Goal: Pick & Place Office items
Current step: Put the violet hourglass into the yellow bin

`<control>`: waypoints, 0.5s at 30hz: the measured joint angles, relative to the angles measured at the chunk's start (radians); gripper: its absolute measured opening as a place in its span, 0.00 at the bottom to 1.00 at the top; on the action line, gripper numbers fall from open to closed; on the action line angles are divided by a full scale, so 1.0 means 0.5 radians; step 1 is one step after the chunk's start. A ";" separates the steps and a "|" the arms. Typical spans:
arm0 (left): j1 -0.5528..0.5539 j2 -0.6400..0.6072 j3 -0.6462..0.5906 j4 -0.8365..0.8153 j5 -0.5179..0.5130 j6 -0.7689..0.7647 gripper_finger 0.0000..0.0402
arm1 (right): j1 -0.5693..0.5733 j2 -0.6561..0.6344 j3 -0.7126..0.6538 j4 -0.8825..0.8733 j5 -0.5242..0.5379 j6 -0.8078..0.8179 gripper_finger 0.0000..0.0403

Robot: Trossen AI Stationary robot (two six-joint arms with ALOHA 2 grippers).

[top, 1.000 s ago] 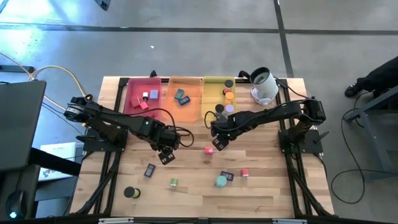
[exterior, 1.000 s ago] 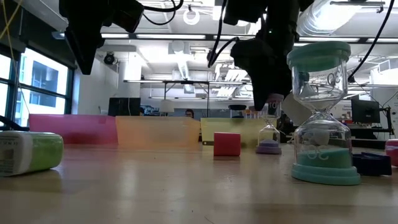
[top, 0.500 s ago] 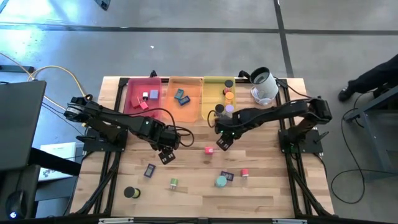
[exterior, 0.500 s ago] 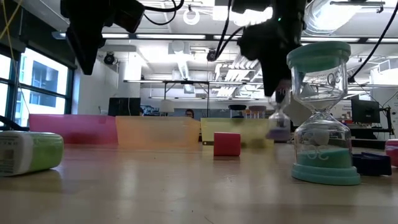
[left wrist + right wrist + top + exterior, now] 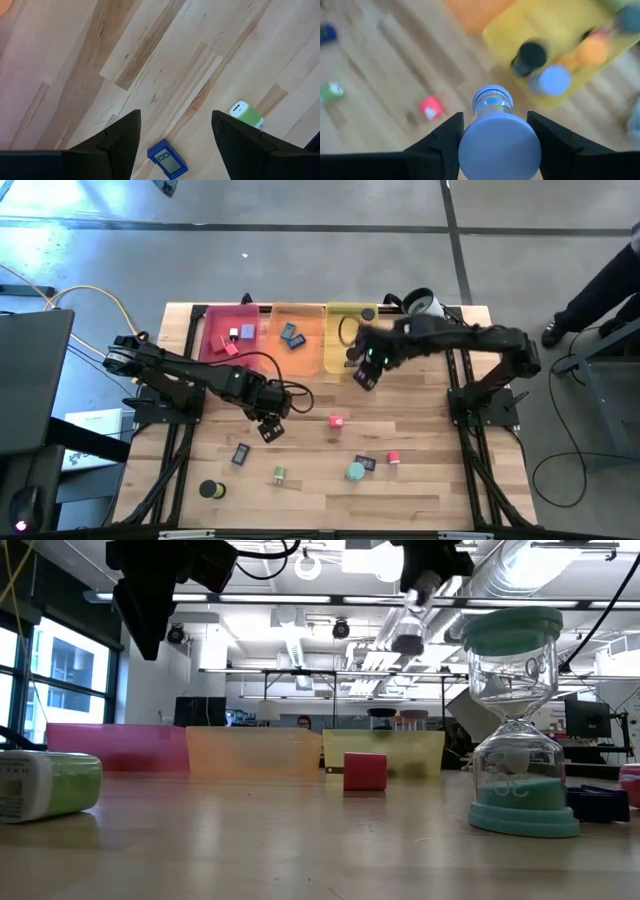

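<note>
My right gripper [image 5: 364, 375] is shut on a small hourglass with purple caps [image 5: 499, 145]. It is high above the table [image 5: 408, 632], at the near edge of the yellow tray [image 5: 340, 330]. My left gripper [image 5: 266, 428] hangs open above bare wood. Past its fingers [image 5: 175, 114] I see a flat blue rectangle [image 5: 167, 161] and a green piece [image 5: 246, 114] lying on the table. A red cube [image 5: 336, 421] sits on the table between the two arms. The yellow tray holds black, orange and purple cylinders [image 5: 550, 80]. My right gripper pinches the small hourglass between its two fingers at the upper, purple-capped end [image 5: 470, 135]. The fingers come from above, pointing down, and lie along it. The hourglass is lifted clear and hangs below the fingers, slightly tilted [image 5: 408, 635].
The pink tray [image 5: 230, 330] and orange tray [image 5: 300, 320] stand left of the yellow one along the far edge, and a white device [image 5: 425, 305] is at the far right. A teal hourglass [image 5: 355, 471], a dark blue rectangle [image 5: 366, 463], a red piece [image 5: 394, 457] and a black cylinder [image 5: 208, 489] lie near the near edge.
My right gripper has risen and moved toward the far edge, away from the red cube and up to the yellow tray. It has carried the small purple hourglass from the table surface to high above it.
</note>
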 joint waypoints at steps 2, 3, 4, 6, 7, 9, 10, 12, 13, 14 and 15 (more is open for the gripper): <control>-0.008 0.000 0.000 0.000 0.001 -0.002 0.59 | -0.073 0.000 0.097 -0.008 0.027 -0.063 0.46; -0.015 0.000 0.000 0.000 0.001 -0.005 0.59 | -0.116 0.000 0.140 0.001 0.035 -0.099 0.46; -0.021 0.000 0.000 0.000 0.002 -0.005 0.59 | -0.160 0.002 0.174 0.006 0.056 -0.139 0.46; -0.036 0.000 0.000 -0.001 0.002 -0.013 0.59 | -0.249 0.022 0.224 0.009 0.071 -0.202 0.46; -0.042 0.000 0.000 -0.001 0.002 -0.014 0.59 | -0.298 0.036 0.240 0.023 0.068 -0.235 0.46; -0.050 0.000 0.000 -0.002 0.002 -0.016 0.59 | -0.379 0.071 0.257 0.053 0.070 -0.300 0.46; -0.054 0.000 0.000 -0.002 0.002 -0.017 0.59 | -0.417 0.093 0.263 0.065 0.070 -0.337 0.46; -0.055 0.000 0.000 -0.005 0.003 -0.019 0.59 | -0.482 0.138 0.279 0.099 0.068 -0.400 0.46; -0.055 0.000 0.000 -0.010 0.003 -0.019 0.59 | -0.511 0.163 0.284 0.119 0.066 -0.426 0.46; -0.055 0.000 0.000 -0.012 0.003 -0.019 0.59 | -0.540 0.193 0.289 0.133 0.064 -0.453 0.46; -0.055 0.000 0.000 -0.012 0.003 -0.019 0.59 | -0.565 0.221 0.289 0.152 0.062 -0.474 0.46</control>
